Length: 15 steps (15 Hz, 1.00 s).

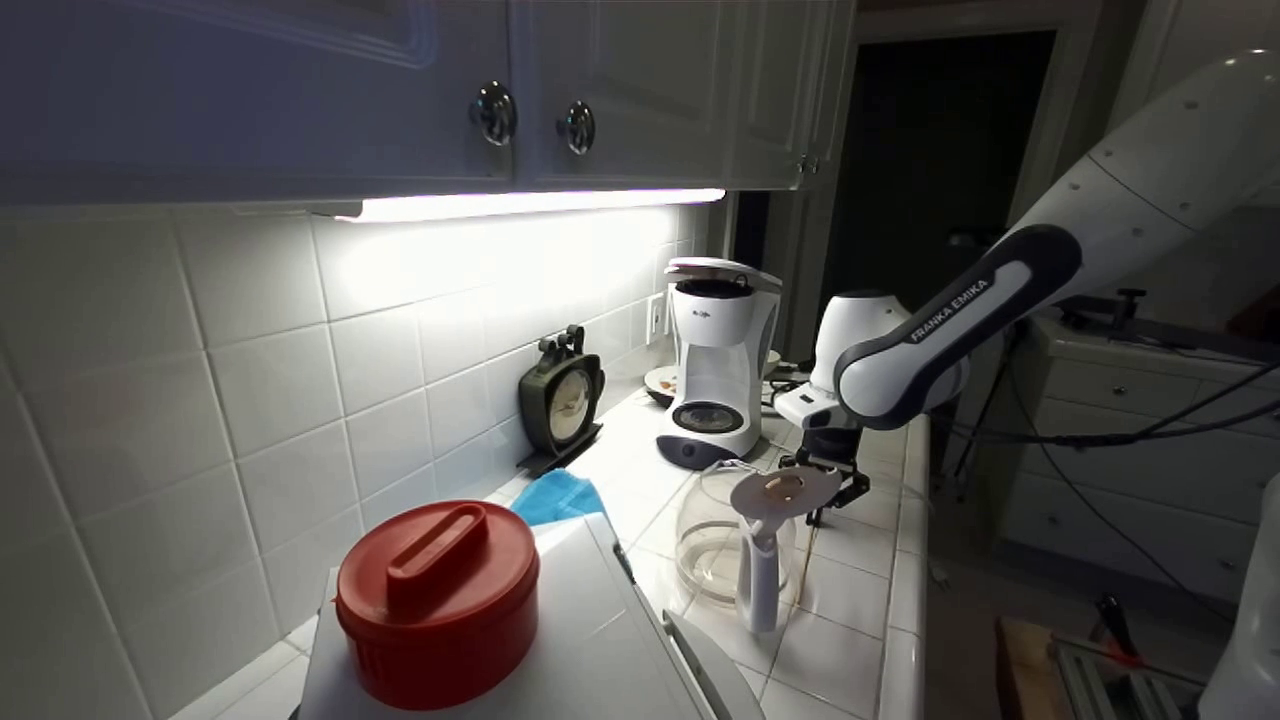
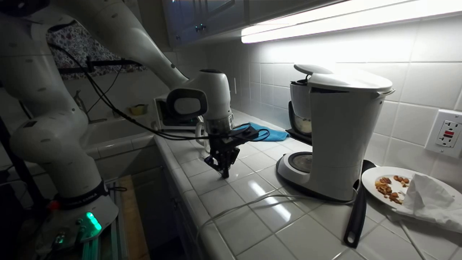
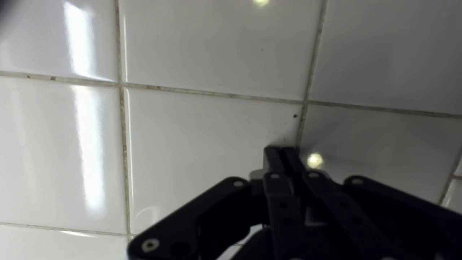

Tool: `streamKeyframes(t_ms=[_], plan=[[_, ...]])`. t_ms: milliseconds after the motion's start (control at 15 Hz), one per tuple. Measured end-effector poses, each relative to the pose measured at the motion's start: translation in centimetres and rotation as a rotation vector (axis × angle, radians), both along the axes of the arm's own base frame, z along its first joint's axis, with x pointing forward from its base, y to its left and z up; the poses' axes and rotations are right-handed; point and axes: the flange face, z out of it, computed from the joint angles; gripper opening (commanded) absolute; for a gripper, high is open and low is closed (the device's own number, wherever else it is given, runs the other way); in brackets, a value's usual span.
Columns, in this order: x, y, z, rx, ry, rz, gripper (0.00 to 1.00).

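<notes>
– Fingers point(image 3: 273, 159): status?
– Clenched, tips together, nothing visible between them. Pointing down, low over the white tile counter point(image 2: 303, 231). Contact with it: can't tell.
– Nearest item?
– Glass carafe point(image 1: 715, 545), upright on the tiles, white lid point(image 1: 785, 490) and handle point(image 1: 760, 585). Gripper point(image 2: 225, 175) stands beside it, looks apart from it.
– Step?
– My read: unloaded, positioned low by the carafe, no grip made.
– Next move calls for?
– Judgement only: any grip needs the fingers parted first, plus care for tip height over hard tile.
– Surface?
– Glossy, stained grout, a few dark specks point(image 3: 295, 116) just beside the tips in the wrist view. Coffee maker point(image 1: 715, 345) in both exterior views, top flap up, pale cord point(image 2: 285, 195) trailing across the tiles. Plate point(image 2: 370, 177) with nuts point(image 2: 384, 188) and crumpled paper point(image 2: 427, 195) beside it. Blue cloth point(image 1: 556, 497) further along.
– Room?
– Dim kitchen, light strip point(image 1: 540, 204) glaring under the cabinets point(image 1: 640, 90). Red container point(image 1: 440, 600) on a white appliance point(image 1: 590, 625), dial scale point(image 1: 572, 405) by the wall point(image 1: 280, 370). Dark doorway point(image 1: 950, 190) beyond.
</notes>
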Motion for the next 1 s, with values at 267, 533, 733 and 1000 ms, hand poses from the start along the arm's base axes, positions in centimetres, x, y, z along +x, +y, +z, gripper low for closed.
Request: streamKeyframes(t_ms=[267, 533, 733, 1000], plan=[[0.1, 0.0, 0.1, -0.003, -0.005, 0.003, 0.05], [0.2, -0.1, 0.9, -0.011, -0.028, 0.016, 0.05], [0.3, -0.1, 2.3, -0.019, -0.058, 0.038, 0.05], [0.2, -0.1, 4.1, -0.042, -0.088, 0.079, 0.05]])
